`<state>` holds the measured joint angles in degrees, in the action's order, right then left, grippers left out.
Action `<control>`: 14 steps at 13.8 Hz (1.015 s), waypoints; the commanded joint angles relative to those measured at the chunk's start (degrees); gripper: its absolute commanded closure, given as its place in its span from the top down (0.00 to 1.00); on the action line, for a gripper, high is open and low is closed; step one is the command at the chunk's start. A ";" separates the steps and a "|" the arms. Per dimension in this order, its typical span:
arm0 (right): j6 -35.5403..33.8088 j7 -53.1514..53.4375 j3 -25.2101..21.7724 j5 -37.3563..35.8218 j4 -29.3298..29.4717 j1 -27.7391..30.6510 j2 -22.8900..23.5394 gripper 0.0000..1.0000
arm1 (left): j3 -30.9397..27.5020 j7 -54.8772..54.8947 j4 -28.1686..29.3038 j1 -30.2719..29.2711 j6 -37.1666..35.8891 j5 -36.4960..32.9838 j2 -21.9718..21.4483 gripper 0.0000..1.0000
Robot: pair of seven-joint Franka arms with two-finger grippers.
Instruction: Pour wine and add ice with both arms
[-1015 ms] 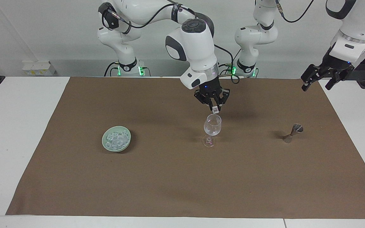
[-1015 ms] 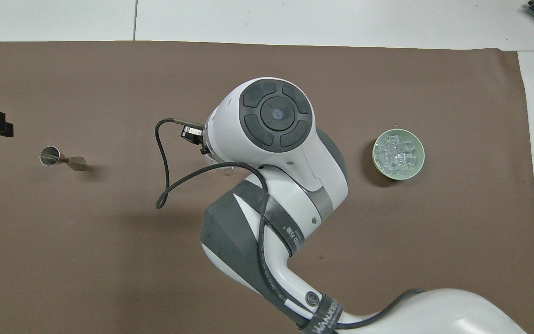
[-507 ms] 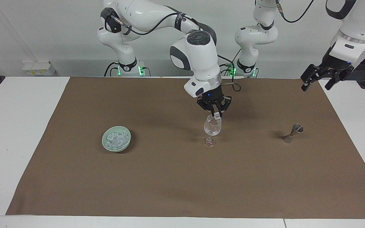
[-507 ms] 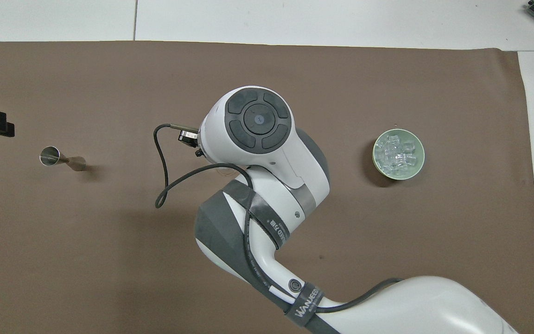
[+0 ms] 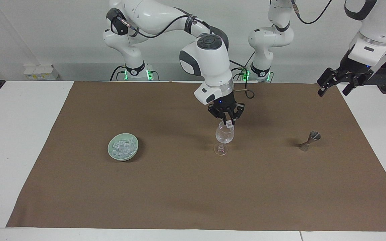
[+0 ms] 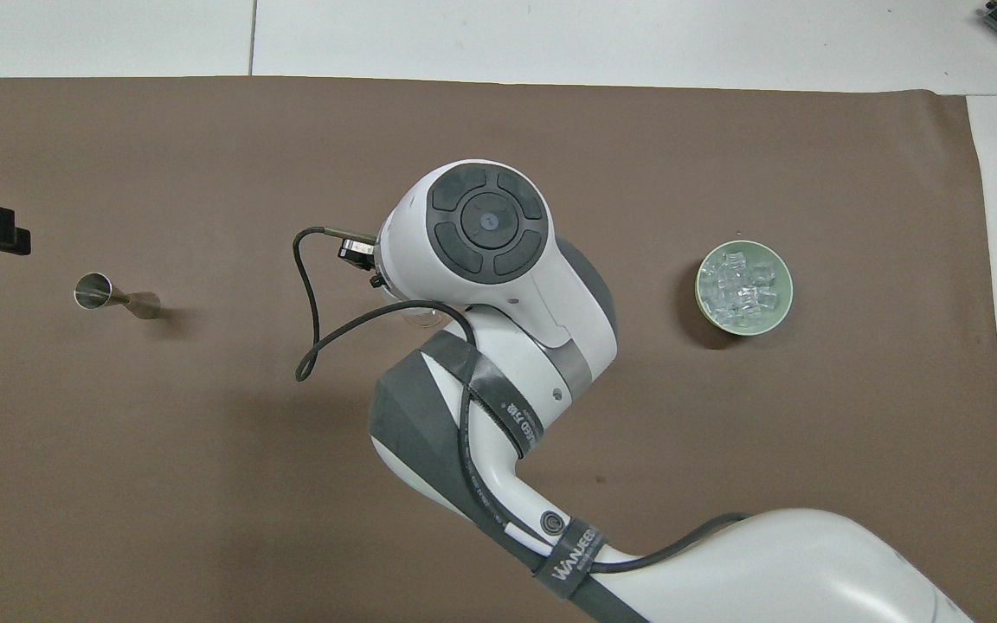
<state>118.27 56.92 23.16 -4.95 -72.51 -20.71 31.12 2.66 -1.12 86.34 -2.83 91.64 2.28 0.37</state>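
A clear wine glass point(image 5: 224, 135) stands mid-mat; only a sliver of it point(image 6: 421, 317) shows under the arm in the overhead view. My right gripper point(image 5: 228, 121) hangs just over its rim, shut on one small ice cube point(image 5: 229, 124). The remaining ice point(image 5: 123, 147) is heaped in a pale green bowl point(image 5: 112, 152) toward the right arm's end, also visible from overhead as ice point(image 6: 742, 285). My left gripper point(image 5: 335, 85) waits open in the air over the mat's corner. No wine is in view.
A small metal jigger point(image 5: 310, 140) stands on the brown mat point(image 5: 179, 194) toward the left arm's end, shown from overhead as the jigger point(image 6: 116, 296). The right arm's wrist and elbow point(image 6: 498, 346) cover the mat's middle in the overhead view.
The right gripper has come down with the ice cube from a little above the wine glass to its rim. The left gripper has barely moved.
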 commanded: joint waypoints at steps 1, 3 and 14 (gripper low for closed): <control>1.61 1.70 0.57 -1.38 -1.67 0.49 -0.09 0.00 | 0.15 0.59 -0.30 -0.60 -0.58 0.80 -0.02 1.00; 1.53 1.62 0.57 -1.38 -1.67 0.58 -0.09 0.05 | 0.15 0.24 -0.30 -0.69 -0.41 1.14 -0.02 1.00; 1.00 1.79 0.40 -2.52 -1.50 0.58 -0.44 0.87 | 0.33 1.03 -0.30 -1.66 -0.93 1.59 0.07 1.00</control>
<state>118.32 56.93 23.16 -6.05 -73.10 -20.69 31.32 2.85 -0.95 86.35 -4.43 91.62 3.82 0.43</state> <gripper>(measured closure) 0.419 0.000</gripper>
